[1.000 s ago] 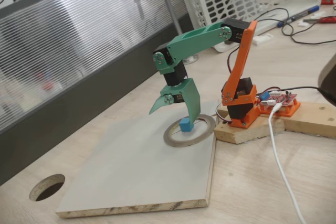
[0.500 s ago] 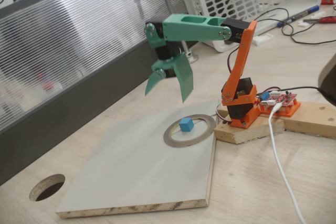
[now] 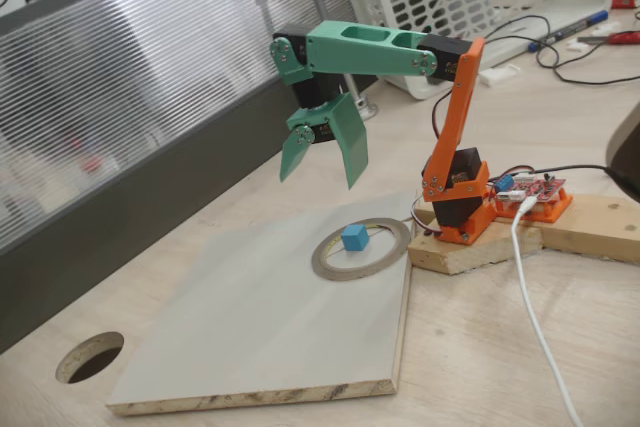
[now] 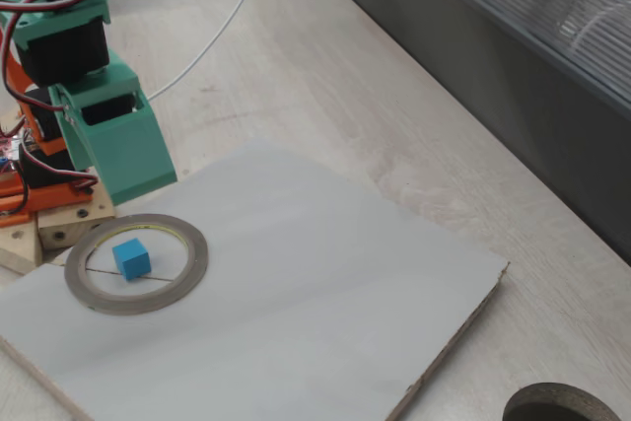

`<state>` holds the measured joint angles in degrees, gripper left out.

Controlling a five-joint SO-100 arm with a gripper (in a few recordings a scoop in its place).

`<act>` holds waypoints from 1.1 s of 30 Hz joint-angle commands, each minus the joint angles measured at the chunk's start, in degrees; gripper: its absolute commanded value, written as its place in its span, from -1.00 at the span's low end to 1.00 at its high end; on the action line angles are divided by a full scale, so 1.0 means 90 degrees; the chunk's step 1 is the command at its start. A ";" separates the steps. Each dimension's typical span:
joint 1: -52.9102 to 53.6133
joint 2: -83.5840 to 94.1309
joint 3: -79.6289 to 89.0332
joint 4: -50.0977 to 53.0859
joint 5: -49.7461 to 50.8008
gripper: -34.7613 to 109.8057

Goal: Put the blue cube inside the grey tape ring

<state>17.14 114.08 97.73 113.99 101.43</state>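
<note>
The blue cube (image 3: 354,237) (image 4: 131,257) rests flat on the white board inside the grey tape ring (image 3: 335,273) (image 4: 138,305), toward the ring's far side in one fixed view. It touches nothing else. My green gripper (image 3: 318,179) hangs open well above the board, up and to the left of the ring, with nothing between its fingers. In the other fixed view, one broad green finger (image 4: 123,150) hangs just behind the ring.
The ring lies on a white board (image 3: 250,327) on the wooden table. A round cut-out hole (image 3: 90,355) (image 4: 562,406) sits off the board's corner. The orange arm base on its wooden block (image 3: 470,247) and a white cable (image 3: 530,287) are right of the ring. A dark partition runs along the back.
A second ago my gripper stood low at the ring with the cube beside its finger. It has since lifted clear and swung up-left, leaving the cube inside the ring.
</note>
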 commanded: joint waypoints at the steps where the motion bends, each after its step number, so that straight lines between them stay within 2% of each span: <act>1: 0.0137 0.0107 -0.0127 0.0166 0.0059 0.35; 7: 0.0137 0.0156 -0.0195 0.0156 0.0059 -0.40; 9: 0.0137 0.0088 -0.0146 0.0156 0.0059 -0.59; 10: 0.0146 0.0068 -0.0146 0.0156 0.0059 -0.62; 16: 0.0098 0.0059 -0.0127 0.0156 0.0078 -0.49; 33: 0.0088 0.0049 -0.0117 0.0156 0.0107 -0.49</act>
<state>17.67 113.91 97.21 113.99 101.69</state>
